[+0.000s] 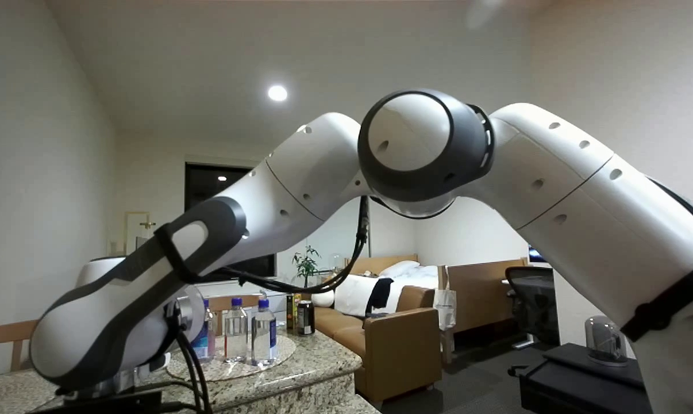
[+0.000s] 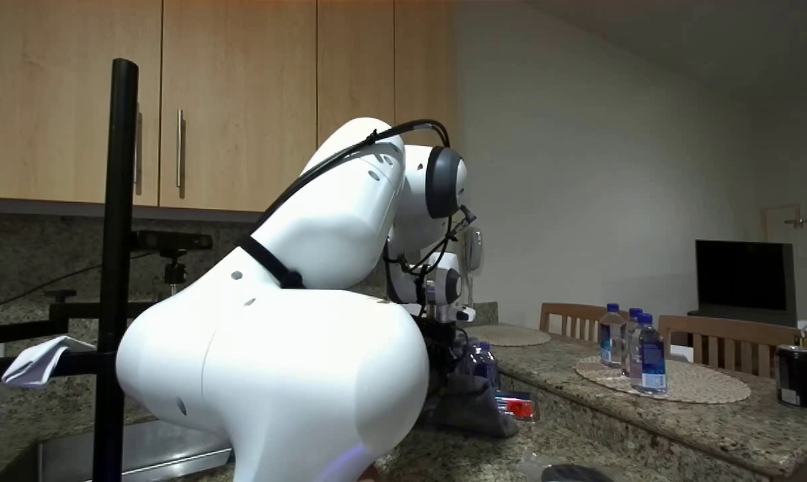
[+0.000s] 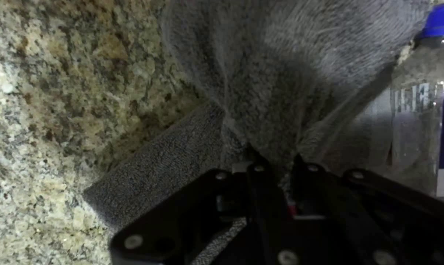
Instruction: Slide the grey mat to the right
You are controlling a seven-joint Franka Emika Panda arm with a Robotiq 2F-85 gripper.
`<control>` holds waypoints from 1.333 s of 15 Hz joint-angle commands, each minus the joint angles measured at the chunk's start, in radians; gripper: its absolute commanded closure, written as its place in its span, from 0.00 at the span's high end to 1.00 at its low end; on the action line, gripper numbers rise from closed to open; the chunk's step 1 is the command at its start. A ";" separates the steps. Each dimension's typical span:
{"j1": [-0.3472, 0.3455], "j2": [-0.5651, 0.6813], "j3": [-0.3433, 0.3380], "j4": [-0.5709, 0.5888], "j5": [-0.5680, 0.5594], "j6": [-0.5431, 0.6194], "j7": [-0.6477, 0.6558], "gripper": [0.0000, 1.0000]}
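The grey mat is a soft, towel-like cloth (image 3: 281, 51) that fills the upper middle of the wrist view, bunched into folds. A flatter corner of it lies on the stone counter at left. My gripper (image 3: 275, 156) is shut on a pinched fold of the mat. In an exterior view the mat (image 2: 467, 405) is draped in a raised heap below the dark gripper (image 2: 443, 345), which is partly hidden behind the white arm. In an exterior view the mat and the fingers are hidden or out of view, with the arm (image 1: 415, 144) across the picture.
A clear bottle with a blue cap (image 3: 420, 110) stands right beside the mat. Bottles (image 2: 484, 365) and a red packet (image 2: 517, 407) sit behind it. A raised stone ledge (image 2: 564, 365) holds several bottles (image 2: 651, 355) on a round placemat and a black can (image 2: 797, 376).
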 commanded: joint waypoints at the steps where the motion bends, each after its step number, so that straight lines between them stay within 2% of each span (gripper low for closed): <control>1: -0.020 -0.071 -0.001 -0.009 -0.006 -0.074 -0.068 0.11; 4: -0.057 -0.104 -0.003 0.007 -0.013 -0.131 -0.183 0.10; 13: -0.230 -0.096 -0.001 0.074 0.017 -0.273 -0.666 0.10; 20: -0.332 -0.137 -0.010 0.031 0.034 -0.377 -0.840 0.10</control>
